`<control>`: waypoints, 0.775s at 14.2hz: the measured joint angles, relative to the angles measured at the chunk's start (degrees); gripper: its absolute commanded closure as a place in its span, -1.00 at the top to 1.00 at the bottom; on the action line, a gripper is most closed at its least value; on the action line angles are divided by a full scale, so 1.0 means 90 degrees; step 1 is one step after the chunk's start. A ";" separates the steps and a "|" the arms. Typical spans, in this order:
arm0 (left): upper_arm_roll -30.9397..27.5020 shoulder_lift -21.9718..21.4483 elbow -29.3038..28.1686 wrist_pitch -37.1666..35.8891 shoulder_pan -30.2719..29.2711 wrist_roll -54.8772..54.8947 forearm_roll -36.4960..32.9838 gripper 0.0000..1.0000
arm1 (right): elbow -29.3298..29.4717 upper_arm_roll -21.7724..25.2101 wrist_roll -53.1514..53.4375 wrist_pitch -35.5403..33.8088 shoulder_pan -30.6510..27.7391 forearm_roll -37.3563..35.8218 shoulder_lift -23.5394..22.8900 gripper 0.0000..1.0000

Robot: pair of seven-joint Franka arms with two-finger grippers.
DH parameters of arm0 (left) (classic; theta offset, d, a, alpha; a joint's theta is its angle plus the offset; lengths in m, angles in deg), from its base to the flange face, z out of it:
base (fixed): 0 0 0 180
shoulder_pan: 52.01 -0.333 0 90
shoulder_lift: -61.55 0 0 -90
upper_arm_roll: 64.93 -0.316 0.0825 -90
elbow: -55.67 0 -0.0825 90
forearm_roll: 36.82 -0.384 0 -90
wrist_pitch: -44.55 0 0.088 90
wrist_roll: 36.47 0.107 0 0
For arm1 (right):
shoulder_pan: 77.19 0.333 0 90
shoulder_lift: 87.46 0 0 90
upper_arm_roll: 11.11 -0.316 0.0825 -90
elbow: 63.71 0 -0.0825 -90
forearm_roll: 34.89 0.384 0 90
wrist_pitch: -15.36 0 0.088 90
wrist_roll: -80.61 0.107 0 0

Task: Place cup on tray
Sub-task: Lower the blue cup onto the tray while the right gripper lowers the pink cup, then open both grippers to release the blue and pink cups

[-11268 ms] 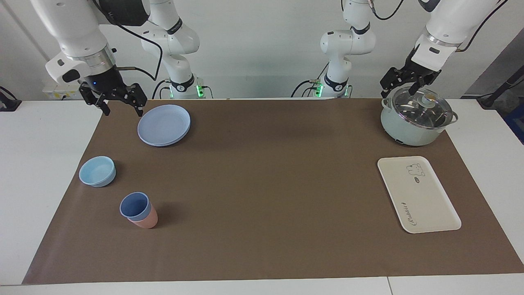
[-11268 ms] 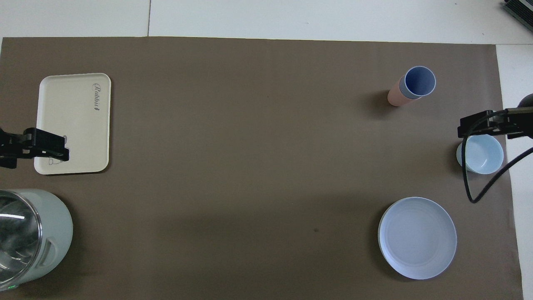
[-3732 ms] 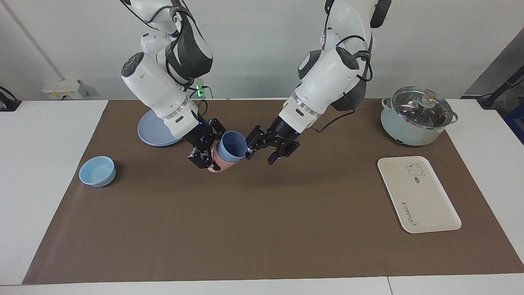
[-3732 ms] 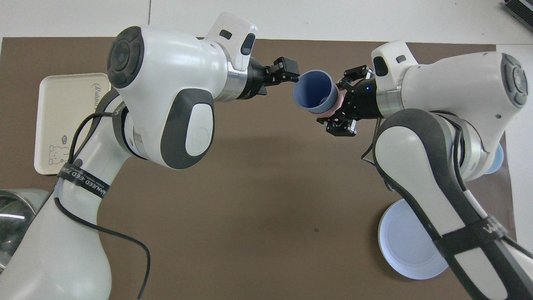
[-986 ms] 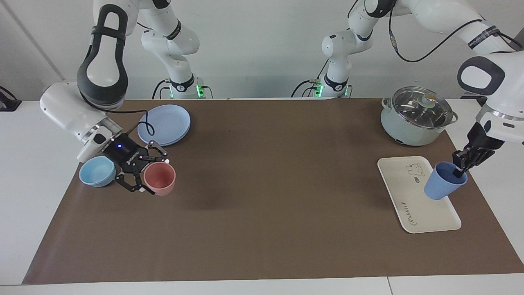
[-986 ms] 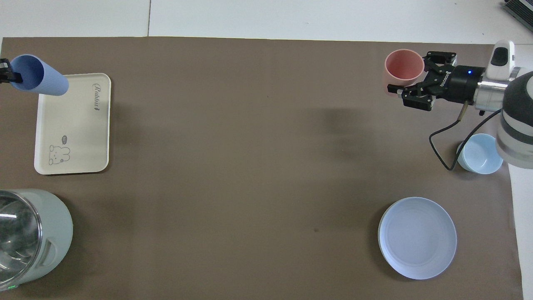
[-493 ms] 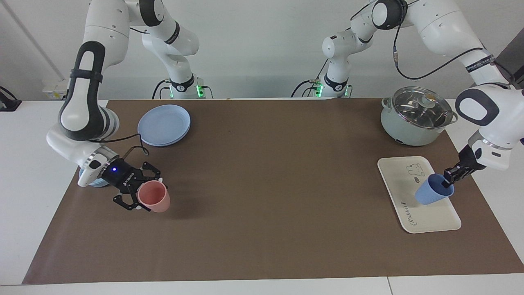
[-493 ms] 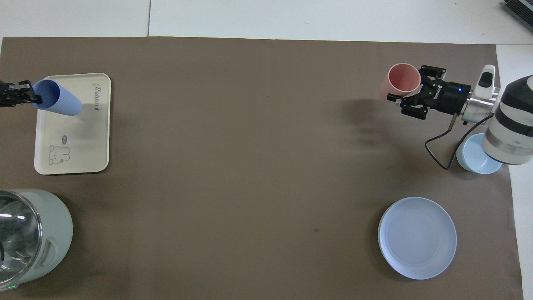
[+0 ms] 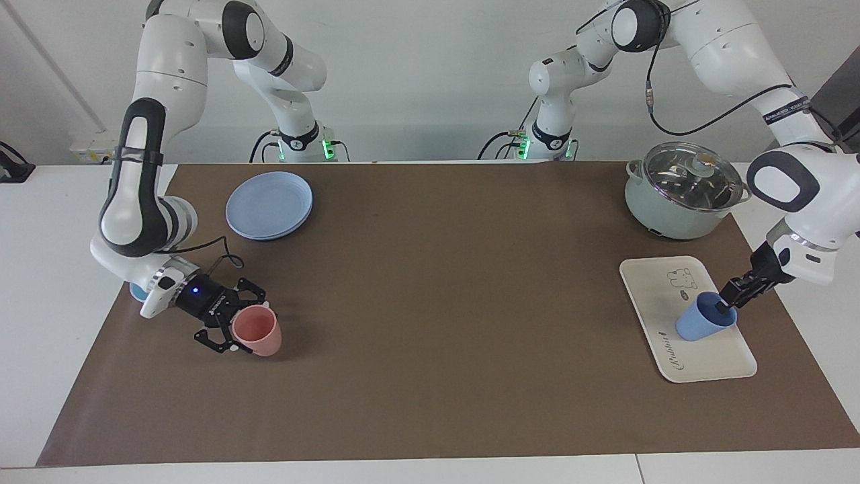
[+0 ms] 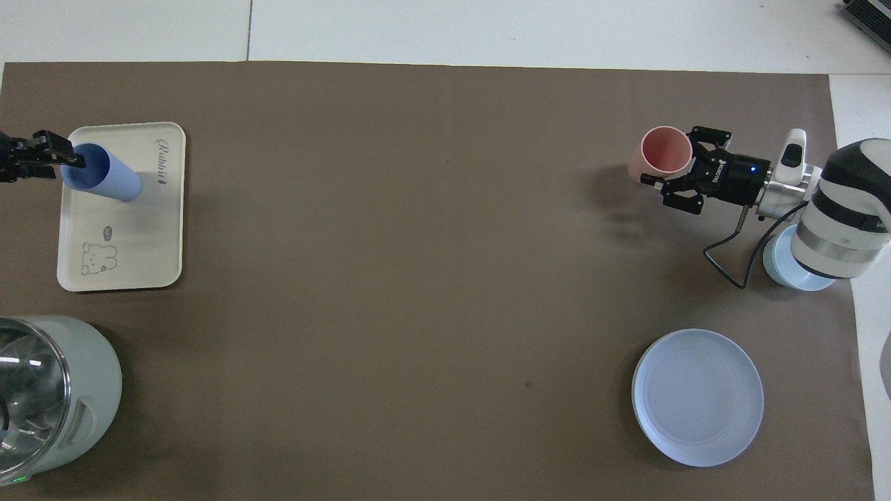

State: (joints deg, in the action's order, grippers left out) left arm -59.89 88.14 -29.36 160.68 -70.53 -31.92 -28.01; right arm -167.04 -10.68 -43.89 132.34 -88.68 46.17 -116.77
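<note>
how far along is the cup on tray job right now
Nearly done. The blue cup stands upright on the cream tray, so the placing looks complete. In hand: the left end effector is at the cup's rim, one finger inside; whether it has let go I cannot tell. The right end effector is shut on the pink cup, still being lowered to the mat. Left: withdrawing the left arm.
</note>
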 measured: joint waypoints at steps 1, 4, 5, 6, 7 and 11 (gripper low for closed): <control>0.0020 0.0020 0.0287 -0.0453 0.0012 0.0000 0.0000 1.00 | -0.0096 0.0000 -0.0210 0.0000 -0.0016 0.0150 -0.0015 -1.00; 0.0021 0.0036 0.1425 -0.2075 0.0251 -0.0087 -0.0227 1.00 | -0.0291 0.0000 -0.0473 -0.0004 -0.0067 0.0259 -0.0051 -0.76; 0.0013 0.0031 0.1684 -0.2488 0.0386 -0.0098 -0.0392 1.00 | -0.0335 0.0000 -0.0528 -0.0007 -0.0081 0.0259 -0.0051 -0.34; 0.0010 0.0024 0.1923 -0.2880 0.0552 -0.0106 -0.0608 1.00 | -0.0368 0.0000 -0.0601 -0.0012 -0.0090 0.0260 -0.0051 0.60; 0.0010 0.0010 0.2128 -0.3206 0.0752 -0.0114 -0.0818 1.00 | -0.0394 0.0000 -0.0662 -0.0014 -0.0095 0.0260 -0.0051 1.00; 0.0010 -0.0341 0.2430 -0.3768 0.1540 -0.0225 -0.1217 1.00 | -0.0432 0.0001 -0.0763 -0.0028 -0.0106 0.0262 -0.0049 1.00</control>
State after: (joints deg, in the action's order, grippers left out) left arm -59.80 85.07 -7.49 126.77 -56.67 -33.95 -38.96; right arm -170.93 -10.68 -50.75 132.09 -89.63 48.53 -117.22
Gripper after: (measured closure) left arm 0.000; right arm 0.000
